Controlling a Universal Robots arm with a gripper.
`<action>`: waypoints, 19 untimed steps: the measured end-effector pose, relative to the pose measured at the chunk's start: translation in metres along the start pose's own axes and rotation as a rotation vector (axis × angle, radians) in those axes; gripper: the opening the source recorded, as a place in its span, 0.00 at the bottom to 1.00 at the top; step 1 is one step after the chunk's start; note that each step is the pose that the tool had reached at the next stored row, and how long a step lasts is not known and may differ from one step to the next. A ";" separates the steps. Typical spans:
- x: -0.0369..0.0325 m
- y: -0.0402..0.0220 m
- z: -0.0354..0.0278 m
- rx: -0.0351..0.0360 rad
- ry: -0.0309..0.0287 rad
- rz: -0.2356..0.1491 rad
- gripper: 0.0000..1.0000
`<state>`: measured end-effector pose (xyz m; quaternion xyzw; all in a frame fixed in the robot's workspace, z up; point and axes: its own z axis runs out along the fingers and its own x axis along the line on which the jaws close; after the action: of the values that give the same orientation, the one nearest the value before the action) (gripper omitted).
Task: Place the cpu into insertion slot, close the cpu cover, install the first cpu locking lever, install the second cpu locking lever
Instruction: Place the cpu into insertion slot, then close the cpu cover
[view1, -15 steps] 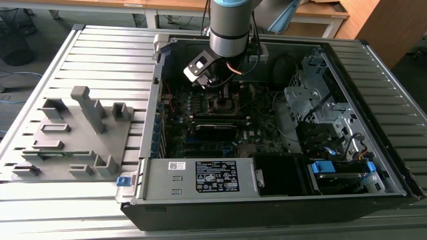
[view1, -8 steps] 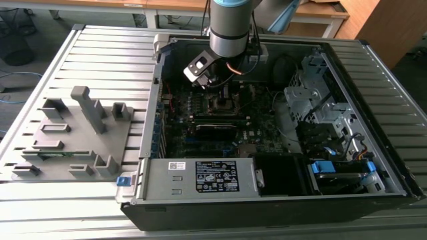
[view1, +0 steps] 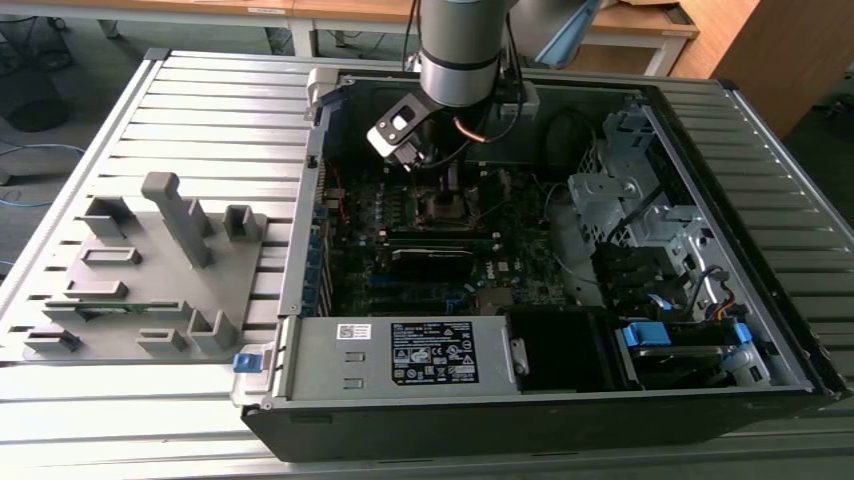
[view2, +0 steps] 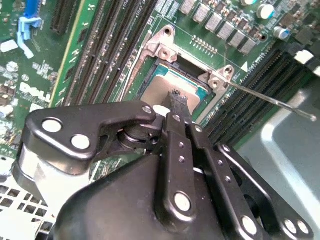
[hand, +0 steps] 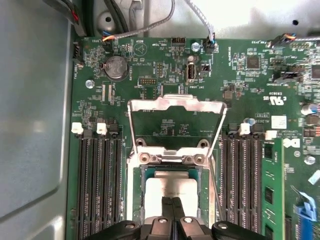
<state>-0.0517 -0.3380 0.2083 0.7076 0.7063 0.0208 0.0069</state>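
The cpu (hand: 167, 187), a small grey square chip (view2: 162, 85), lies flat in the insertion slot (hand: 141, 200) on the motherboard inside the open computer case. My gripper (hand: 172, 204) is shut with nothing between its fingers, and the joined tips (view2: 177, 97) rest at the chip's top. The cpu cover (hand: 175, 104), a silvery frame with a cut-out middle, stands tilted up on its hinge beyond the chip. A thin metal lever rod (view2: 270, 97) sticks out beside the socket. In the exterior view the gripper (view1: 447, 182) hangs just over the insertion slot (view1: 447, 207).
Black memory slots (hand: 97, 185) flank the socket, and a green memory stick (hand: 272, 190) stands in one. A grey box with a white label (view1: 400, 355) fills the case's near side. Drive cages (view1: 627, 200) sit at the exterior view's right, a grey fixture tray (view1: 147, 270) at its left.
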 end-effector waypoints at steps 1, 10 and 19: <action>0.0000 0.0001 -0.0027 0.0000 0.0000 0.000 0.11; 0.0003 0.0006 -0.0169 0.0001 -0.0001 0.000 0.11; 0.0004 0.0008 -0.0212 0.0001 -0.0001 0.000 0.11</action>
<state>-0.0517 -0.3380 0.2295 0.7076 0.7063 0.0207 0.0069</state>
